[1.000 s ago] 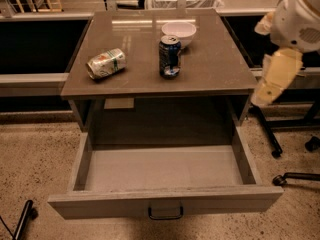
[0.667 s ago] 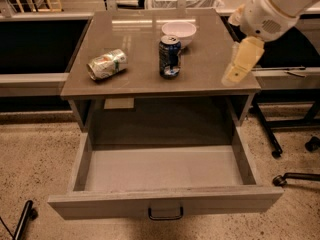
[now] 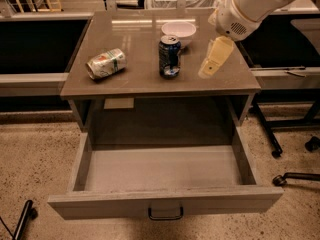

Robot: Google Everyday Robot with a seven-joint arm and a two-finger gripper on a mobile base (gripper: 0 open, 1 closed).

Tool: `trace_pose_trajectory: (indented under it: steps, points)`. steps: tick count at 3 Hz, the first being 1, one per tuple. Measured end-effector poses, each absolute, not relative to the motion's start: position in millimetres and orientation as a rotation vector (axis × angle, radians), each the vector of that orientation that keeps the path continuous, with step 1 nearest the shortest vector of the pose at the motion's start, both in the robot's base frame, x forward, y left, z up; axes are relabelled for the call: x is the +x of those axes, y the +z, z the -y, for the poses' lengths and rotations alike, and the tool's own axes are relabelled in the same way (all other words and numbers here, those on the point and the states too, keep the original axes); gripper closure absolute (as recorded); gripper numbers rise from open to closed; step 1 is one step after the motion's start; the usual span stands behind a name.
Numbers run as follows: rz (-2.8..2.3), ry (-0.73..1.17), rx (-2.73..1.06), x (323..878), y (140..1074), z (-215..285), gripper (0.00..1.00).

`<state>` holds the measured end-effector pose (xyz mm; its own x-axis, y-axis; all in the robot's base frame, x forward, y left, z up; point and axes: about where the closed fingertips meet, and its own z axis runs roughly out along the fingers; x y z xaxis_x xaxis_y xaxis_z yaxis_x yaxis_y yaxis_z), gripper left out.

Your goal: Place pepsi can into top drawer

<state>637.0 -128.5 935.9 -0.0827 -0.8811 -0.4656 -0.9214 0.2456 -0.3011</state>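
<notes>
Pepsi can (image 3: 170,56) upright on the tabletop (image 3: 140,81), upper middle of frame, not yet grasped. Long axis vertical, silver top pointing up. Gripper (image 3: 216,59) just right of the can, upper right of frame, above the tabletop, apart from the can, carrying nothing; released or clenched, cannot tell. Top drawer (image 3: 165,201) pulled out across the lower half of frame, ready to receive.

Likely risks:
- Tipping the tall can leftward with a sideways approach from the right, toward the silver-green can (image 3: 106,63) lying on its side at left.
- Bumping the white bowl (image 3: 178,30) right behind the can; touching it or not, cannot tell.
- Slipping from an off-centre or too-high pinch during the carry over the front edge and down into the drawer.
</notes>
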Motion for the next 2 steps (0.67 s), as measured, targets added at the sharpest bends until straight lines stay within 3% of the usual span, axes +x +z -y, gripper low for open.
trace_pose_trajectory:
  steps: [2]
  points:
    - [-1.791,0.291,-1.419,704.3,927.6,84.1,0.0]
